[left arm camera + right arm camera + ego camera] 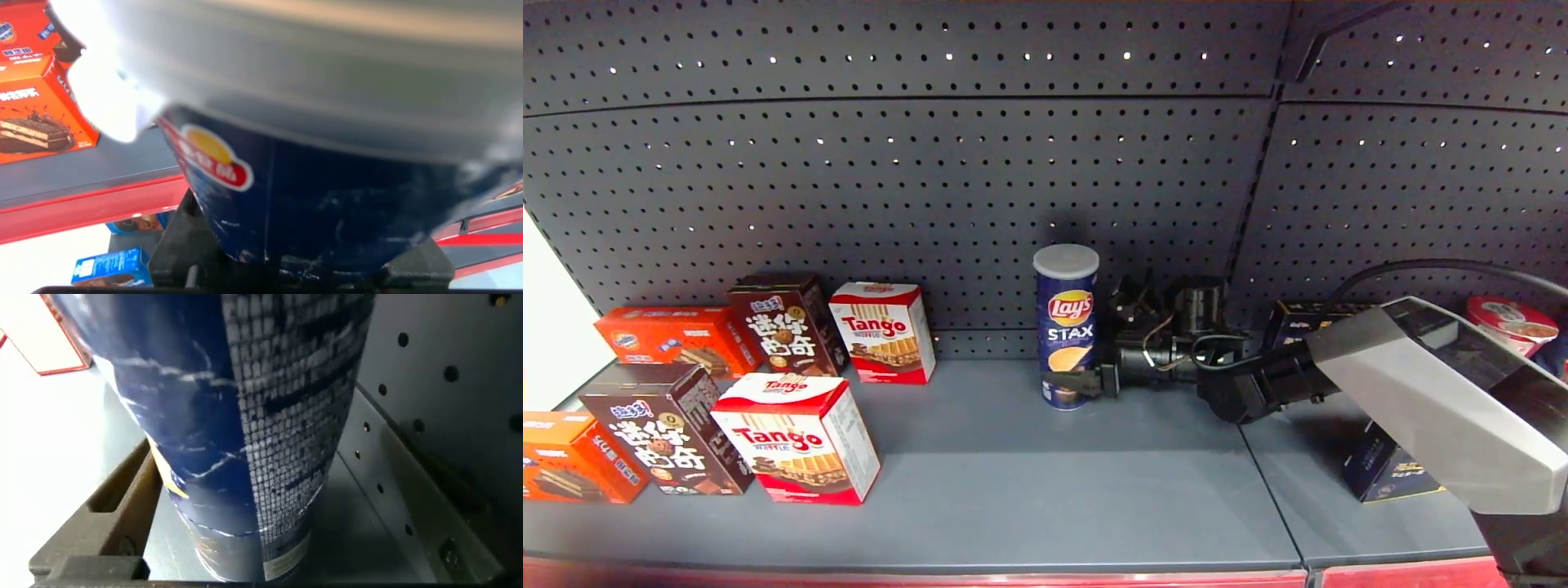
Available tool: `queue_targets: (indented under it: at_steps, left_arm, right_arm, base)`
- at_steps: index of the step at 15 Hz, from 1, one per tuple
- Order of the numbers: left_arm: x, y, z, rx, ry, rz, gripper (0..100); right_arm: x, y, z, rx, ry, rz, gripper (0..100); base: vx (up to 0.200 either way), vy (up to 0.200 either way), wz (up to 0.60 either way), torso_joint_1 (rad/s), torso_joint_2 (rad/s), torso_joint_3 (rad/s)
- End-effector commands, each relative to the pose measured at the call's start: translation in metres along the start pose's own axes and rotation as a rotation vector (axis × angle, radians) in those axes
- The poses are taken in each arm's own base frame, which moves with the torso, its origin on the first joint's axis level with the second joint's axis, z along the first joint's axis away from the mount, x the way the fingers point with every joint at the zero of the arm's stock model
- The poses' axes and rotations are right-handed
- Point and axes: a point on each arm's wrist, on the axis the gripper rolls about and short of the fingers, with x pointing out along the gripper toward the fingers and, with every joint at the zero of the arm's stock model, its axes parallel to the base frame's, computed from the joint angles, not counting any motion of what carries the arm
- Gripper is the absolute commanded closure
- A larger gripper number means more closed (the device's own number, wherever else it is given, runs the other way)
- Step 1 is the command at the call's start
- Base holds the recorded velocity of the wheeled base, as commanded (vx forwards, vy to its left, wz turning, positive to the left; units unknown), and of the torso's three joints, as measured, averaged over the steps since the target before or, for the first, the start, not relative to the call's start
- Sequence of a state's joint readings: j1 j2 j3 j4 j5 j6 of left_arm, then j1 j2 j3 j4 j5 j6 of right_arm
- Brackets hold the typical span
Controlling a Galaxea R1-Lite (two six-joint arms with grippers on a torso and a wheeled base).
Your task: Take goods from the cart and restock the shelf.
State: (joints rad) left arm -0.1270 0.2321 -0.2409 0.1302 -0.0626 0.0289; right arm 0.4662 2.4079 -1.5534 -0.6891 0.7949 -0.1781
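The can (1066, 327) stood upright on the shelf (980, 474), close to the perforated back wall (980, 204) and well apart from the boxes (796, 437) on the left. The right gripper (1072, 382) reached in from the side, low on the can, and as far as we could judge its jaws were still open around the lower part of the tube. The left gripper (302, 265) held a second can (343, 196) by its base, out in front of the shelf edge.

We judged the can light and fairly stiff. It was a thin tube that would dent under a hard squeeze, and its glossy skin was likely to slip. Being tall and narrow, it looked easy to topple with a sideways nudge. The best hold seemed to be around the body, low to middle, with gentle pressure. The lid looked a poor place to hold, since it might pop off.
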Motion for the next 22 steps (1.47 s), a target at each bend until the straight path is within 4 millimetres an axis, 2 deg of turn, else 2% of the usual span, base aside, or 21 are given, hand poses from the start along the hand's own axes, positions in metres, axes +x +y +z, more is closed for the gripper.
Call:
queue_targets:
  at_steps: [1, 4, 7, 13, 17, 19, 22]
  left_arm:
    - [0.0, 0.0, 0.0, 0.0, 0.0, -0.001, 100]
    - [0.0, 0.0, 0.0, 0.0, 0.0, -0.001, 100]
    - [-0.002, 0.0, -0.001, 0.001, -0.011, 0.0, 100]
    - [-0.004, -0.001, -0.009, 0.002, -0.029, 0.002, 100]
    - [-0.004, -0.001, -0.018, 0.001, -0.019, 0.0, 100]
    - [-0.004, -0.001, -0.023, 0.001, -0.022, 0.0, 100]
    - [-0.005, -0.001, -0.027, 0.002, -0.031, 0.0, 100]
  right_arm:
    - [0.0, -0.001, 0.001, -0.001, -0.003, -0.001, 100]
    - [0.0, 0.0, -0.001, -0.009, -0.008, -0.017, 100]
    - [-0.001, 0.003, 0.006, -0.017, -0.015, -0.014, 100]
    - [-0.013, 0.025, 0.028, -0.02, -0.018, 0.006, 100]
    - [-0.035, 0.046, 0.053, -0.027, -0.023, 0.0, 100]
    - [-0.045, 0.062, 0.064, -0.026, -0.018, 0.001, 100]
    - [-0.067, 0.098, 0.077, -0.012, -0.003, 0.031, 100]
  base:
    - [0.0, 0.0, 0.0, 0.0, 0.0, 0.0]
    - [0.0, 0.0, 0.0, 0.0, 0.0, 0.0]
    - [0.0, 0.0, 0.0, 0.0, 0.0, 0.0]
    - [0.0, 0.0, 0.0, 0.0, 0.0, 0.0]
    - [0.0, 0.0, 0.0, 0.0, 0.0, 0.0]
    - [0.0, 0.0, 0.0, 0.0, 0.0, 0.0]
    - [0.0, 0.0, 0.0, 0.0, 0.0, 0.0]
